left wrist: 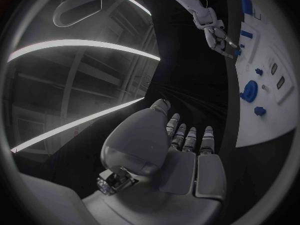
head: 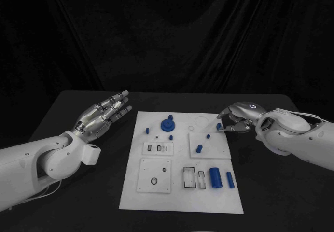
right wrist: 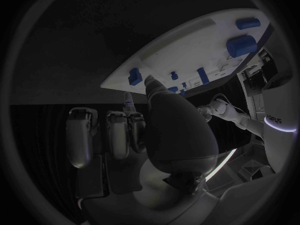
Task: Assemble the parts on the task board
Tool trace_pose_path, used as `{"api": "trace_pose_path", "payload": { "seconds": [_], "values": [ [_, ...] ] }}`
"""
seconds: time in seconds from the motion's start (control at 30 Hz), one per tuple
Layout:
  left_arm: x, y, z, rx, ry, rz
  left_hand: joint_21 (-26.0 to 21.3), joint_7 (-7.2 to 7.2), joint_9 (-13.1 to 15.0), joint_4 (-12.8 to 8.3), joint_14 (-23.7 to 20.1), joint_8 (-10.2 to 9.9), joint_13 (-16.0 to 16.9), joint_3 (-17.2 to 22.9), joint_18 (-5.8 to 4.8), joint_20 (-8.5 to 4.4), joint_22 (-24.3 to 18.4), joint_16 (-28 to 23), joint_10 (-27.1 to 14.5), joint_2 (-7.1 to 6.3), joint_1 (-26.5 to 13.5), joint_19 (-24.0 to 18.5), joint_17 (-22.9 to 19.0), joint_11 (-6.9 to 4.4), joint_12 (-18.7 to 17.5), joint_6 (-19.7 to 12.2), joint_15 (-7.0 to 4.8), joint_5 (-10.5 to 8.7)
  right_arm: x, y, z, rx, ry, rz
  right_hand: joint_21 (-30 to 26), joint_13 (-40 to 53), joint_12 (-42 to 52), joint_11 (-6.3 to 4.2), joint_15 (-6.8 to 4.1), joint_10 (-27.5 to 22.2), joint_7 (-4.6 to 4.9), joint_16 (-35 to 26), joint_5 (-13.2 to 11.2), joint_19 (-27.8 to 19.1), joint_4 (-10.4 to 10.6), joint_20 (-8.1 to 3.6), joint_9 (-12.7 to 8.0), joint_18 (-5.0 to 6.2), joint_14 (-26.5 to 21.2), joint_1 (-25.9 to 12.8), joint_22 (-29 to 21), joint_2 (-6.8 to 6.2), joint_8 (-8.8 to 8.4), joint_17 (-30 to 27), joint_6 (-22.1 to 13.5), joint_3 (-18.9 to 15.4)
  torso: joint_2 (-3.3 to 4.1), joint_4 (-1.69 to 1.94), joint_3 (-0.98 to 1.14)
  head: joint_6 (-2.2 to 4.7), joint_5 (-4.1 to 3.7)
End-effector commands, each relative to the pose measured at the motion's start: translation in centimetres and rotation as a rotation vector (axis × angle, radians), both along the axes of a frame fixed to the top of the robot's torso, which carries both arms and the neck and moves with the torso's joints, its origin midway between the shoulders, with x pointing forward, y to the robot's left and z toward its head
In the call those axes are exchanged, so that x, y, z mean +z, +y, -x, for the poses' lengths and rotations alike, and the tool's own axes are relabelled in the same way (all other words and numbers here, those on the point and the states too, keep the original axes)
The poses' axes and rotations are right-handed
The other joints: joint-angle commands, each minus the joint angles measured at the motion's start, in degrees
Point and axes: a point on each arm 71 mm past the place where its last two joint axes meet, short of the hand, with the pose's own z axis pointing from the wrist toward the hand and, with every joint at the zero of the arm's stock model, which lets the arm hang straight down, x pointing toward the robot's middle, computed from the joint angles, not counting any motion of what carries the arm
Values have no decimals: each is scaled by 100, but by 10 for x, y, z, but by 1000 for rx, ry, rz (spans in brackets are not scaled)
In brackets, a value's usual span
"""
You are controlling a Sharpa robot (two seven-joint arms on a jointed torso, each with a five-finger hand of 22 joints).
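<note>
Right hand at the board's far corner, left hand waiting

The right hand (head: pixel 235 121) curls over a small blue plastic peg (head: pixel 219 126) on the white flat task board (head: pixel 182 193); whether its fingertips pinch it, I cannot tell. The left hand (head: pixel 104 114) hovers spread and empty, likely keeping clear.

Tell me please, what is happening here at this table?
A robot is assembling small blue parts on a white board. Its right robot hand is at the board's far right edge, fingers curled around a small blue piece. The left robot hand hovers open beside the board, holding nothing. Other blue parts, such as a round knob and two cylinders, sit on the board.
</note>
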Motion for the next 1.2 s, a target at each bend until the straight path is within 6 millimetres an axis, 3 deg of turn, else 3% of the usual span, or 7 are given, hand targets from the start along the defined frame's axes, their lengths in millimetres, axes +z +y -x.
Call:
{"api": "trace_pose_path", "payload": {
  "seconds": [0.03,0.17,0.4,0.77,1.2],
  "values": [
    [1,-1,1,-7,-6,13,-1,-1,6,-10,2,12,6,32,60,36,5,19,0,-10,46,-4,-2,23,13,-17,38,22,-2,0,0,-12,6,6,-17,1509,14,9,-6,600,15,15,77,345,44,-10,29,-103,595,59,1345,6,42,1509,43,-1,-1,0,0,-14,0],
    [1,-1,1,-9,-6,13,-1,-1,6,-10,2,12,6,32,60,36,5,19,0,-10,46,-4,-2,23,13,-17,38,22,-3,0,-1,-10,4,5,-34,1509,14,9,-6,600,15,15,237,337,38,-11,73,-99,595,114,1340,19,99,1509,39,1,0,4,-2,-59,0],
    [0,-1,1,-11,-5,14,-1,-1,6,-10,2,12,6,32,60,36,5,19,0,-10,46,-4,-2,23,13,-17,38,22,-4,2,-2,-9,5,6,-48,1509,14,11,-6,600,16,15,418,332,17,-11,136,-96,595,166,1336,44,186,1509,64,5,0,2,-2,-72,5],
    [-1,-1,1,-13,0,13,-1,-3,5,-16,2,11,6,42,60,36,5,19,-1,-12,47,-4,-3,21,12,-23,41,22,-9,4,-3,-11,9,6,-61,1509,14,16,-2,600,23,15,379,326,-3,-8,236,-93,595,197,1333,46,345,1509,175,-13,-3,6,4,-131,-1],
    [-4,-1,1,-18,8,13,0,-2,5,-21,2,11,5,50,59,38,6,18,-1,-13,47,-1,-3,17,7,-26,43,22,-12,3,-4,-24,19,12,-83,1509,14,15,-2,600,20,15,376,315,-26,-8,285,-88,595,223,1325,38,420,1509,207,-21,-2,6,4,-134,10]
  ]
}}
